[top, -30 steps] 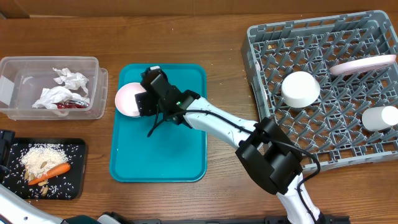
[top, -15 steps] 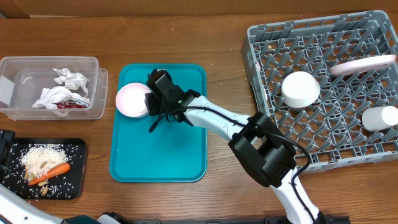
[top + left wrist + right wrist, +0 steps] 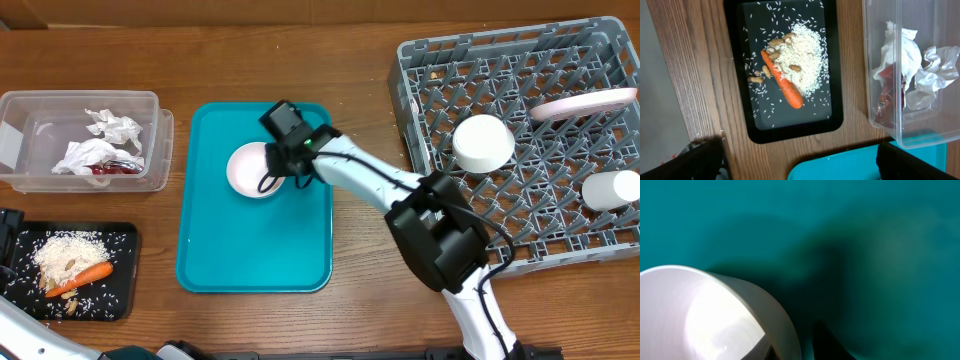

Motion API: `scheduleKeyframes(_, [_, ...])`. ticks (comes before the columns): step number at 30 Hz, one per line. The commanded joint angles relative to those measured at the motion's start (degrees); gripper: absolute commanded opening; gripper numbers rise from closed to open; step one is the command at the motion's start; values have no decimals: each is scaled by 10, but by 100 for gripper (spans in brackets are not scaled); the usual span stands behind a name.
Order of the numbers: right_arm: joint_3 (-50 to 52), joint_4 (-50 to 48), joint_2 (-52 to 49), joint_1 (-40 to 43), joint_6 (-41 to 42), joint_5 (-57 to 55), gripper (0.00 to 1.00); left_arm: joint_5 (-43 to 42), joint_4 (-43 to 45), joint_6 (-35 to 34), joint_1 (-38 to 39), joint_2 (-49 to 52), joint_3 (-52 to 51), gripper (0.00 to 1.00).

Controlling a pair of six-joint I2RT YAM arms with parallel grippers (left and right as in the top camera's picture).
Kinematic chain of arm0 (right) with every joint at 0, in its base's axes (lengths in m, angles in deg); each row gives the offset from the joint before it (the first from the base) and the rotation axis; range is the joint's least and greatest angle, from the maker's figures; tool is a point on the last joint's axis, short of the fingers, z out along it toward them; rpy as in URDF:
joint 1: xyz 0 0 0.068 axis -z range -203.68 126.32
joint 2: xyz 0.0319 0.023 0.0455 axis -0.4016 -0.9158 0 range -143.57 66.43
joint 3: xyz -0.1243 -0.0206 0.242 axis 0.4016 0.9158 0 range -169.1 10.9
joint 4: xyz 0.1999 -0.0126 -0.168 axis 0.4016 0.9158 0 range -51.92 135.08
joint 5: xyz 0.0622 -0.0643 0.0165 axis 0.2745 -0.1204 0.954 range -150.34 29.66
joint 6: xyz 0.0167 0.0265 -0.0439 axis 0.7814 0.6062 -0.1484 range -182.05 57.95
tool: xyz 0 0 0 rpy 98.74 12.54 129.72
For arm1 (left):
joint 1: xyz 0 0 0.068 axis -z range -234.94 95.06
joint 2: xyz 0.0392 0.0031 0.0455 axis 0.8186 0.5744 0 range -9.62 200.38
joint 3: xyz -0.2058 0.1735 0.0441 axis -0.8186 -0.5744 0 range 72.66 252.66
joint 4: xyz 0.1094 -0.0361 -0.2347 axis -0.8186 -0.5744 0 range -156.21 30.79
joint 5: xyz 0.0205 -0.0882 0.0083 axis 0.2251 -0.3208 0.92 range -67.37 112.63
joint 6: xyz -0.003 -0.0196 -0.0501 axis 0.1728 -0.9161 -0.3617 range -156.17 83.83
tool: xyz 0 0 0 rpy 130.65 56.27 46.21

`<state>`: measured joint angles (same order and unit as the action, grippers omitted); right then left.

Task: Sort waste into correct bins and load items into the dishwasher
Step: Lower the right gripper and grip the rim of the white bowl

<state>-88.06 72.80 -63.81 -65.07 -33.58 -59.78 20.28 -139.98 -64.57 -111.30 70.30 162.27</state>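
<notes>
One pale pink bowl point(image 3: 250, 170), upper centre of the teal tray point(image 3: 250, 255), has its rim between my right gripper's fingers, not pinched. I would lift it level, clearing the dish rack point(image 3: 408, 70) wall before lowering. Left gripper point(image 3: 805, 162) spread wide.

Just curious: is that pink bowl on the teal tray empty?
Empty: the pink bowl shows only a bare inside from overhead and right wrist.
</notes>
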Motion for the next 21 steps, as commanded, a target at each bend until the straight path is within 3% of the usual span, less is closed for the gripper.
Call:
scheduleKeyframes(1, [-19, 14, 66, 17, 1, -10, 25, -2, 0, -3, -2, -5, 1, 100])
scheduleKeyframes(3, [-19, 19, 81, 17, 1, -9, 49, -2, 0, -3, -2, -5, 1, 100])
scheduleKeyframes(7, [-19, 23, 108, 16, -1, -9, 55, -2, 0, -3, -2, -5, 1, 100])
scheduleKeyframes(10, [-20, 17, 140, 3, -71, 16, 59, -2, 0, -3, -2, -5, 1, 100])
scheduleKeyframes(13, [-20, -2, 165, -21, -167, 98, 80, -2, 0, -3, -2, -5, 1, 100])
scheduleKeyframes(21, [-18, 15, 108, -97, -256, 101, 77, -2, 0, -3, -2, -5, 1, 100])
